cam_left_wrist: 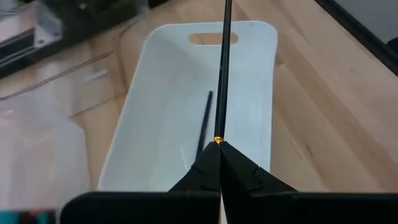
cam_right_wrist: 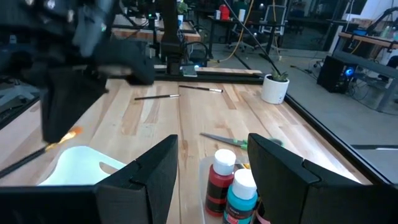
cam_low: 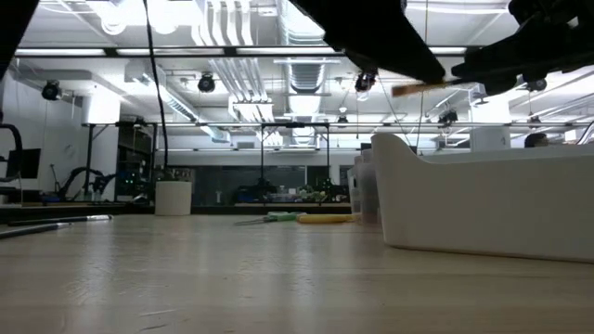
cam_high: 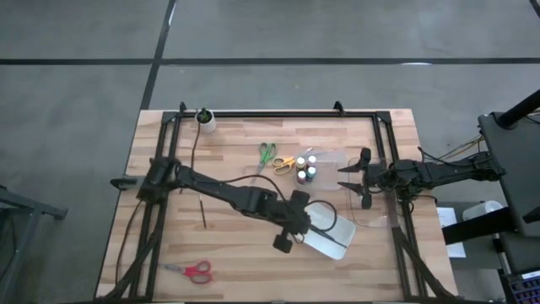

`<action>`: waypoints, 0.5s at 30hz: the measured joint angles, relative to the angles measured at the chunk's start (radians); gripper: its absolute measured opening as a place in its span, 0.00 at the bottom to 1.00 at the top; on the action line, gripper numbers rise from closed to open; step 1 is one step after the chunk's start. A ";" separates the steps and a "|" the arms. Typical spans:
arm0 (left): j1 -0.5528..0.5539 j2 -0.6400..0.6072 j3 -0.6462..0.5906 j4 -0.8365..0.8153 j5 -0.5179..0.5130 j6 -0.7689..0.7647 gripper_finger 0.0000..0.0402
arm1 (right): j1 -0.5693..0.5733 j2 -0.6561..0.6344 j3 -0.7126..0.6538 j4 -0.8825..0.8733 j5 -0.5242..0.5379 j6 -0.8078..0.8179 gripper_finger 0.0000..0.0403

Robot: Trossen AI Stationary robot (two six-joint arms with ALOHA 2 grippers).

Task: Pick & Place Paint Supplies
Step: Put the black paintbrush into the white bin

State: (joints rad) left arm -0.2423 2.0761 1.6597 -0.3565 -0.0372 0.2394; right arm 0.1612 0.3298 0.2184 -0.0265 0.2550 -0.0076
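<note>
- The white rectangular plastic tray [cam_left_wrist: 155,106] is lying under the left gripper [cam_left_wrist: 219,148], whose fingers are clamping a thin dark paintbrush [cam_left_wrist: 224,68] above it; releasing off-centre risks the brush tipping over the rim.
- The right gripper [cam_right_wrist: 212,163], jaws standing apart and empty, is waiting just beside the red paint bottle [cam_right_wrist: 219,182] and teal paint bottle [cam_right_wrist: 239,196]; swinging could be toppling them.
- Another thin dark brush [cam_left_wrist: 203,127] is already lying inside.
</note>
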 joint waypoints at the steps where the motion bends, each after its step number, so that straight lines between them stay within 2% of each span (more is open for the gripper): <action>1: 0.002 0.011 0.010 0.000 0.005 0.003 0.00 | 0.000 0.000 0.000 0.000 0.000 0.000 0.48; 15: 0.046 0.059 0.002 0.055 0.087 0.023 0.00 | 0.000 0.000 0.000 0.000 0.000 0.000 0.48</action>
State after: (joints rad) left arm -0.1959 2.1355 1.6613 -0.3016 0.0499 0.2623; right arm 0.1612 0.3298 0.2184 -0.0261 0.2554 -0.0078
